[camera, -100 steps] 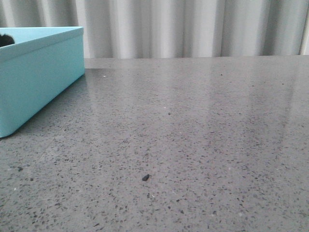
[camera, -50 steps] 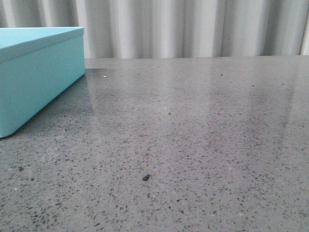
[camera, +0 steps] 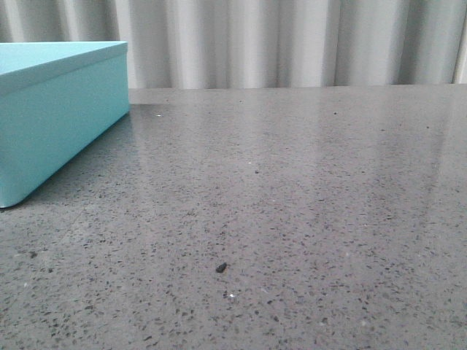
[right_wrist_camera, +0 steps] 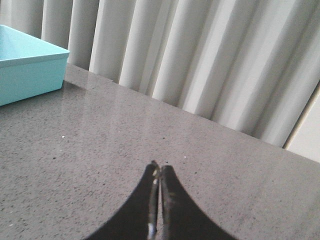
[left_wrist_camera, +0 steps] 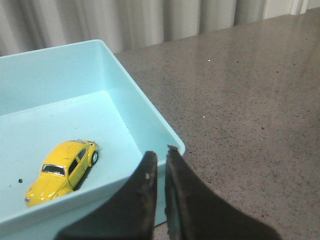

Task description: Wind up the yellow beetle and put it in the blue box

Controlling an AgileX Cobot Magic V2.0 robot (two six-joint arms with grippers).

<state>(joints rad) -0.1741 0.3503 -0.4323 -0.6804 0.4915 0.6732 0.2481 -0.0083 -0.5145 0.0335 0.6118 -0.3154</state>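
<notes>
The yellow beetle lies on its wheels on the floor inside the open blue box, free of any gripper. My left gripper hangs over the box's near corner, beside the car, its fingers almost together with a thin slit between them and nothing held. The box stands at the table's far left in the front view and shows in the right wrist view. My right gripper is shut and empty above bare table, far from the box. Neither gripper shows in the front view.
The grey speckled table runs to a pleated white curtain at the back. A small dark speck lies on the table near the front. A dark crumb lies in the box.
A dark gripper tip that showed above the box's left end a second ago has left the front view. The box looks unmoved.
</notes>
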